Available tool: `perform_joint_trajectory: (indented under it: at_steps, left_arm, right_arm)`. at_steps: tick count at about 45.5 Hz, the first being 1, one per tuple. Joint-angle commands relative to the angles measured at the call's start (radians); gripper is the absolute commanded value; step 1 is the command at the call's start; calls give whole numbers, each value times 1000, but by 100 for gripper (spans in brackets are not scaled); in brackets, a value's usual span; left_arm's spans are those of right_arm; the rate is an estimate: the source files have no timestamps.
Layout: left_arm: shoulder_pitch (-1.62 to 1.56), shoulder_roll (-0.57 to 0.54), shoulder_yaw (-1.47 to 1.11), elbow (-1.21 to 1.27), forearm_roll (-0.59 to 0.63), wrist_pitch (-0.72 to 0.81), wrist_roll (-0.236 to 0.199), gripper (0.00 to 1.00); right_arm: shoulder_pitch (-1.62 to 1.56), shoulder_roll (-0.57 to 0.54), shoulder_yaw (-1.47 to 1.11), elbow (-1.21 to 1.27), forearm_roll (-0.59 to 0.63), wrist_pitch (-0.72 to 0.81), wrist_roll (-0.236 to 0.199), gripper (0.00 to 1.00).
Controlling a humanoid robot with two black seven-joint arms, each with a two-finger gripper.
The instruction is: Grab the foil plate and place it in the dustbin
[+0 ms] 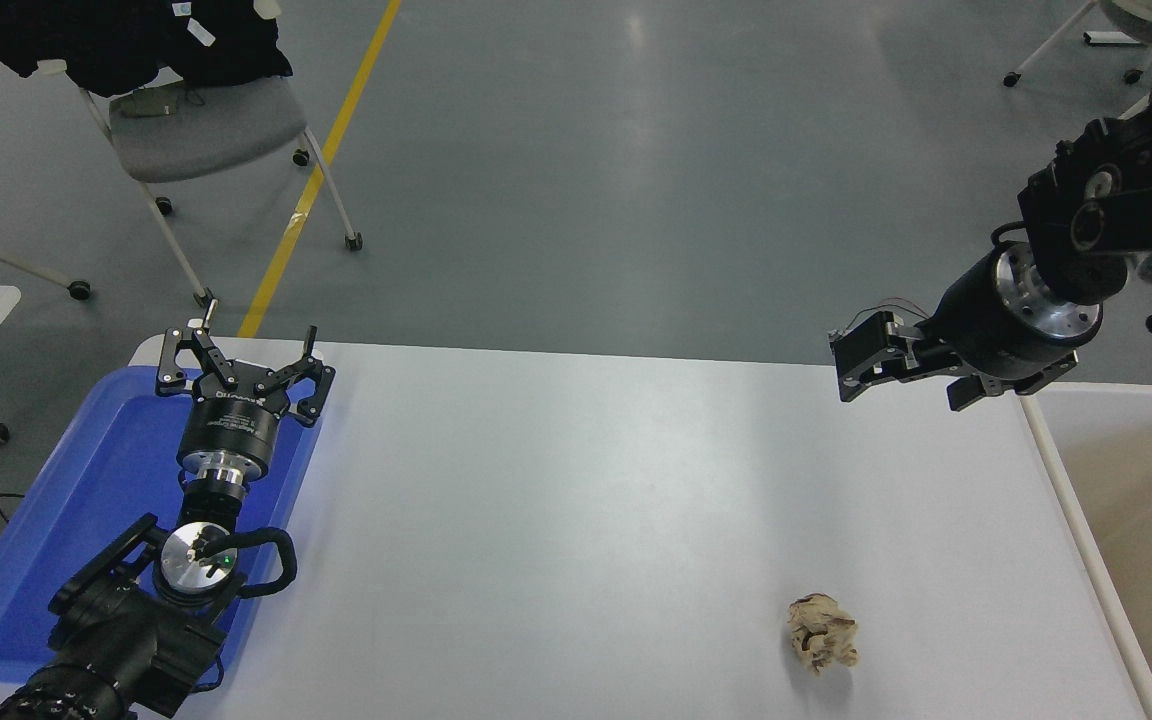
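The foil plate is out of view. The dustbin (pixel 1066 500), white-rimmed with a plain beige inside, stands against the table's right edge, and the part of it that shows holds nothing I can see. My right gripper (pixel 891 380) hangs open over the table's far right corner, just left of the dustbin's far corner, with nothing between its fingers. My left gripper (pixel 241 345) rests open over the far end of a blue tray at the lower left.
A crumpled beige paper ball (pixel 823 633) lies on the white table (pixel 556 520) near the front right. The flat blue tray (pixel 86 500) lies under the left arm. Beyond the table's far edge a grey chair (pixel 206 130) stands on the floor.
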State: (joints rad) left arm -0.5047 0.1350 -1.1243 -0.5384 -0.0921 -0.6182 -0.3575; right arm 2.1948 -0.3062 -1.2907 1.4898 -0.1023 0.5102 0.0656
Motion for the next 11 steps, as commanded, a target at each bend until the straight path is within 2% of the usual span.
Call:
perform_joint_trajectory:
  at_steps: [1,11]
  left_arm:
    - [0,0,0,0,0,0,0,100]
    - [0,0,0,0,0,0,0,100]
  right_arm:
    - [-14,-1,-1,1,7,7,-32,100]
    - [-15,-1,-1,1,4,11,-43,100]
